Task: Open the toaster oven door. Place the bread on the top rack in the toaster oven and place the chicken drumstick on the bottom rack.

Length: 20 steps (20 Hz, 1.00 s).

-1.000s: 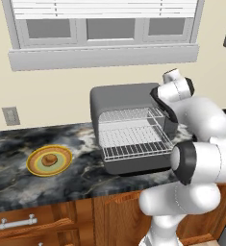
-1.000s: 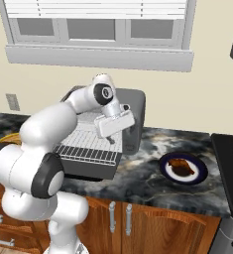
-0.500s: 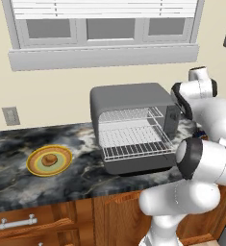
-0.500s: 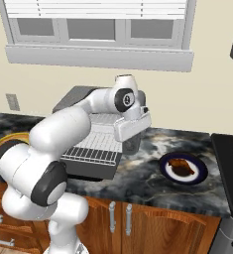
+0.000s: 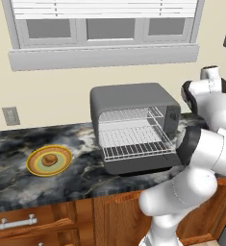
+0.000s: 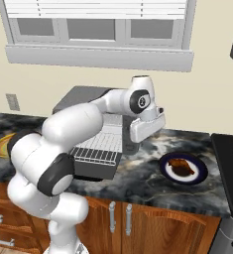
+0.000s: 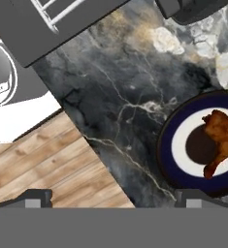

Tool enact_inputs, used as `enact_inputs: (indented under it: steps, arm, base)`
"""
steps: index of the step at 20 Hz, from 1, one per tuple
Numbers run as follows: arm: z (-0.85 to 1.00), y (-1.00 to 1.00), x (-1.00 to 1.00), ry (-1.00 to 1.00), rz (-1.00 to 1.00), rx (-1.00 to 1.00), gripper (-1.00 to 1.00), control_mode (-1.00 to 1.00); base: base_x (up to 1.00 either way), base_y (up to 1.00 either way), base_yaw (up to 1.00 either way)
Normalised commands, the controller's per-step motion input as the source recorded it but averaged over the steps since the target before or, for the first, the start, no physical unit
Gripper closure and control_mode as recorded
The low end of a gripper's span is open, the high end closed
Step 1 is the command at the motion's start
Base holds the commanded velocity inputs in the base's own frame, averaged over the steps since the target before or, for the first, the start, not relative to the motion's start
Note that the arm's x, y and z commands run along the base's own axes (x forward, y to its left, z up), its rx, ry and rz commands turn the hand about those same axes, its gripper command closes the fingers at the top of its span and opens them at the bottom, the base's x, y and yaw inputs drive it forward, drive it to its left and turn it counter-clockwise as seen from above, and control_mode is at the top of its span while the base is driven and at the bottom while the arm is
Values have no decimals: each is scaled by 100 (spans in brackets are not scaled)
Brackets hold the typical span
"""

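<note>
Door is down, 2 racks bare. Gripper has fingers wide apart, holding nothing, right of the oven. 1 drumstick on the blue plate, at 3 o'clock in hand view. Prob. light, lumpy, a bit greasy; grab across the fat middle. 1 bread on the yellow plate, soft, so squeeze gently.

We see the large dark grey boxy toaster oven mid-bench at the back edge, its wide dark grey flat door lowered toward the front edge. The small round tan bread sits on a round yellow plate to its left; the reddish-brown chicken drumstick lies on a round blue-rimmed plate to its right.
</note>
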Motion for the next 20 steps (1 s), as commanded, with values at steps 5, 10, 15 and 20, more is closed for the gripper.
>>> enact_inputs:
  steps: [5, 10, 15, 20]
  arm:
    - [0, -49, 12, 0, 0, 7, -100, -100]
    - [0, -42, 12, -2, 0, 12, -100, -100]
    - [0, -34, 14, -4, -2, 14, -100, -100]
    - [-5, -24, 16, -2, -7, 9, -100, -100]
  base:
    - [0, 0, 0]
    - [0, 0, 0]
    - [0, 0, 0]
    - [0, 0, 0]
